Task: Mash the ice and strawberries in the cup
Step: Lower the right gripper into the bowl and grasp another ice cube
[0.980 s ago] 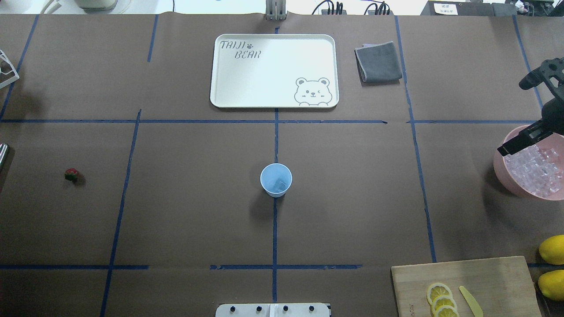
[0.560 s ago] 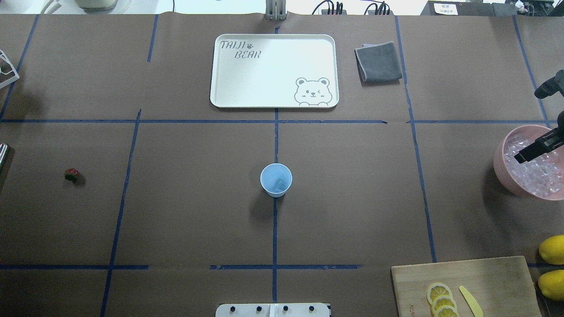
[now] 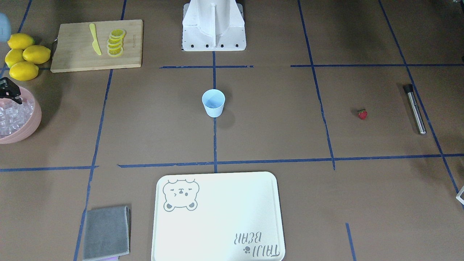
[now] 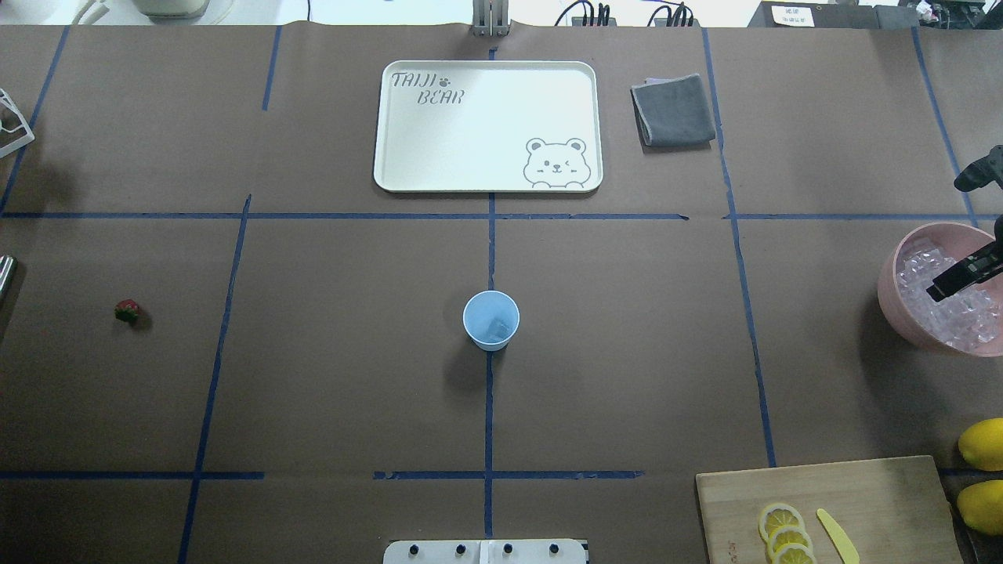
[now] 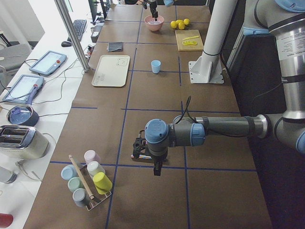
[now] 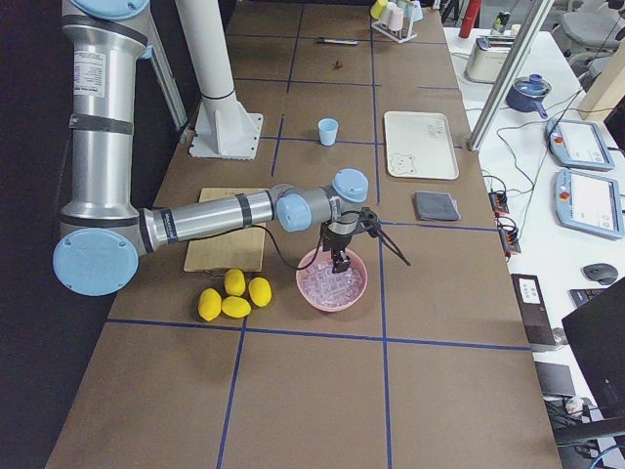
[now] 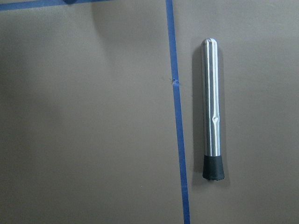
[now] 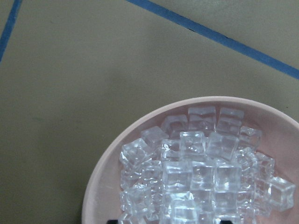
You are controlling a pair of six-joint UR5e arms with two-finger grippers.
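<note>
In the front-facing view the cup (image 3: 213, 103) stands upright in the middle of the frame, on a blue tape line (image 3: 214, 141). The strawberry (image 3: 362, 114) lies on the table at right centre, well apart from the cup. A metal rod (image 3: 415, 108) lies beyond it toward the right edge. At the left edge a pink bowl (image 3: 34, 121) holds the ice (image 3: 9, 116), and only a black bit of the right gripper (image 3: 9, 93) shows above it.

In the overhead view a pale block at the cup's bottom looks like one cube. The right gripper slants in from the right edge over the bowl. I judge the step in hand to be fetching ice. The next move calls for lowering onto a single cube, closing on it and carrying it to frame centre. Adding the strawberry and mashing are not yet done.

In the exterior left view the near arm stretches level across the lower middle. Its wrist is bent so that the left gripper (image 5: 157, 167) points straight down at the table. I cannot tell its fingers' state.

In the exterior right view the near forearm runs level from lower left to centre. Its gripper hangs vertical over the bowl, with the tips at or just above the ice; which, I cannot tell.

The left wrist view shows the rod right of a tape line, black end toward the bottom, and no fingers.

In the right wrist view, ice fills the bowl at lower right. Two dark slivers at the bottom edge, well apart, look like fingertips (image 8: 112, 220) spread wide and pinching nothing.
</note>
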